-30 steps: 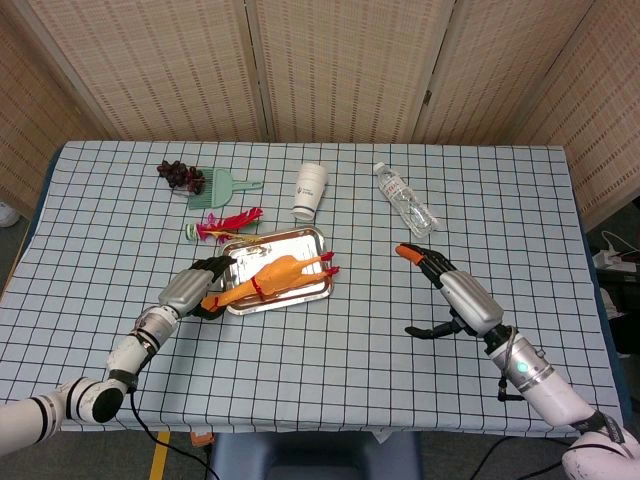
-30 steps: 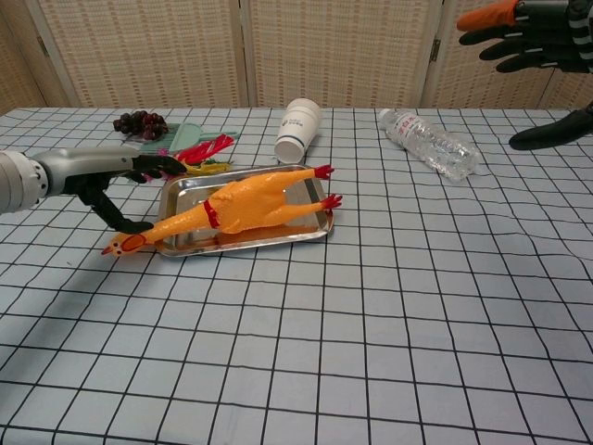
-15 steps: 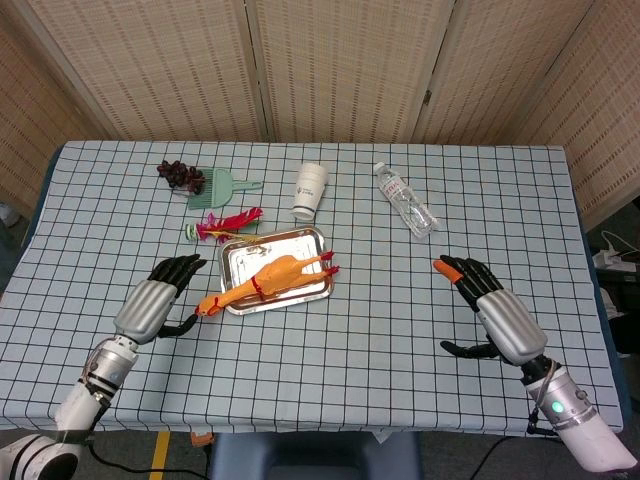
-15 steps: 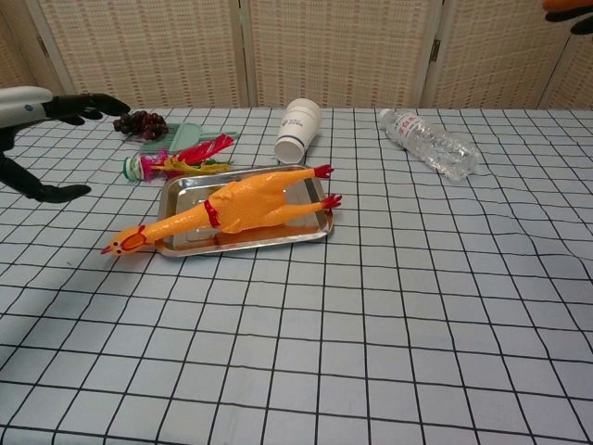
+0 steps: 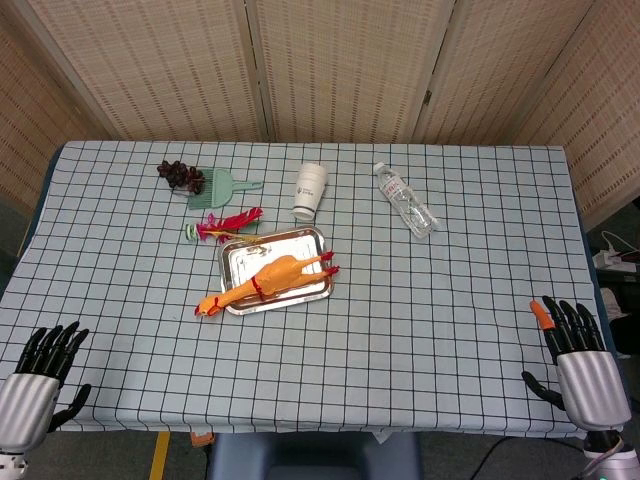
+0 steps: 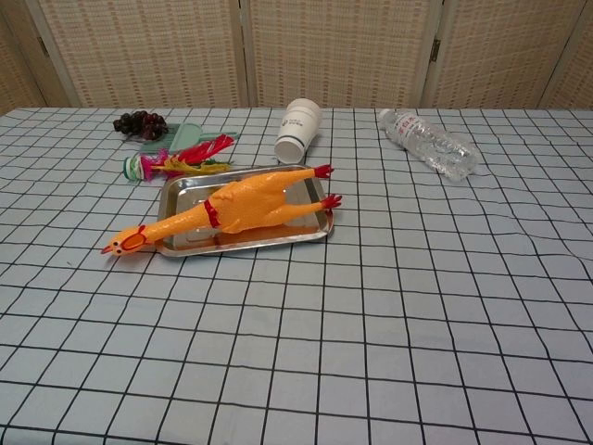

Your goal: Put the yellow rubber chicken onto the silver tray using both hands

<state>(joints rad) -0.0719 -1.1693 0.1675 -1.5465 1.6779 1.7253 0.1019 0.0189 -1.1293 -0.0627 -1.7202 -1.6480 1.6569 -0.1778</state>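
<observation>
The yellow rubber chicken [image 6: 232, 206] lies on the silver tray [image 6: 310, 232], its head sticking out past the tray's edge. My left hand [image 5: 35, 385] and right hand [image 5: 582, 362] are wide, holding nothing, far from the tray.

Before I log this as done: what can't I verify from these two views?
- Left hand, right hand: head view only, cut by bottom edge; outside chest view.
- Silver tray floor under the rubber chicken: hidden by its body.
- Paper cup print: too small to read.

Cup [image 6: 298, 130], feather toy [image 6: 176, 159] crowd tray [image 6: 320, 225] far edge.
</observation>
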